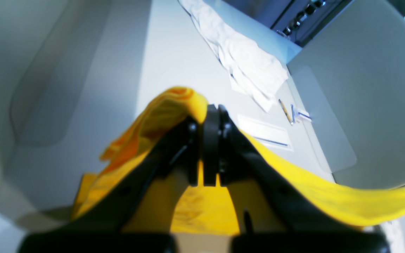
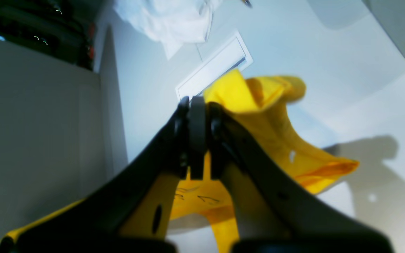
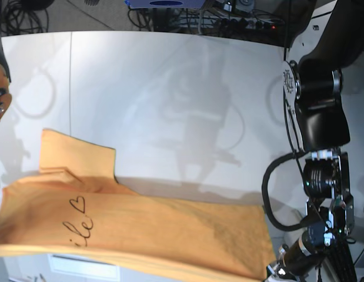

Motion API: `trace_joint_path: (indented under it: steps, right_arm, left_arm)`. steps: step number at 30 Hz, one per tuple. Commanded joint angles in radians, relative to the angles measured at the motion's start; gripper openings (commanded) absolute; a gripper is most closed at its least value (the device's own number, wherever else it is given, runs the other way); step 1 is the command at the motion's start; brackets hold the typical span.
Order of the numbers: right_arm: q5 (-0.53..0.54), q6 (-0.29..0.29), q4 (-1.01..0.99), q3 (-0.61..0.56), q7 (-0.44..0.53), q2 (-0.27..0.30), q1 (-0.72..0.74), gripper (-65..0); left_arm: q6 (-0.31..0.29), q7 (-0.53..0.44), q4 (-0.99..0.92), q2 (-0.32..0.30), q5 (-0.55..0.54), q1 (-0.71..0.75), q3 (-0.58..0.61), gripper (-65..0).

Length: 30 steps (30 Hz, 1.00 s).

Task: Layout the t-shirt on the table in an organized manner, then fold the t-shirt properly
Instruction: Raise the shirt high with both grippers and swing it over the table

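Nearest to me, in both wrist views, my jaws are pinched fully together on cloth. My left gripper (image 1: 212, 116) has a folded edge of the t-shirt (image 3: 170, 226) clamped between its tips, with the fabric spilling away toward 8 o'clock and 4 o'clock. My right gripper (image 2: 197, 105) holds another edge the same way, and the bunched cloth hangs off toward 3 o'clock.

A little farther out, the base view shows the shirt stretched between my two arms low over the desk (image 3: 187, 82), running from 9 o'clock to 5 o'clock, script and small heart facing up, one sleeve poking out at about 10 o'clock. Its shadow lies on the desk just beyond it.

I judge I am in the laying-out step: the shirt is spread and lifted, not yet flat. Next calls for lowering it evenly, keeping tension so no wrinkles set, then letting go.

Farthest off, a heap of white cloth (image 1: 244, 59) lies on the table beside a flat white rectangular plate.
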Motion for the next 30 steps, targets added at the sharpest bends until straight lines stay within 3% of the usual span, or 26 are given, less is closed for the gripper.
trace_joint_path:
  steps: [1, 8, 21, 26, 30]
  right_arm:
    - [0.009, 0.006, -0.010, -0.013, 0.044, 0.033, 0.051, -65.0]
    - [0.010, 0.006, -0.149, -0.091, 0.130, 0.092, 0.198, -65.0]
    - [0.016, 0.010, -0.153, -0.114, 0.121, 0.136, 0.467, -65.0]
    - [0.016, 0.015, -0.068, -0.105, 0.021, 0.156, 0.534, -65.0]
    - [0.019, 0.015, 0.121, -0.085, -0.097, 0.156, 0.425, -65.0]
  left_arm:
    - [-0.005, -0.035, -0.003, -0.008, -0.012, -0.068, -0.004, -65.0]
    - [-0.005, -0.037, -0.161, -0.006, -0.013, -0.253, -0.005, -65.0]
    - [-0.005, -0.037, -0.199, 0.043, -0.016, -0.511, -0.016, -65.0]
    - [-0.005, -0.035, -0.168, 0.043, -0.021, -0.576, -0.018, -65.0]
    - [-0.005, -0.029, -0.086, 0.043, -0.021, -0.497, -0.018, -65.0]
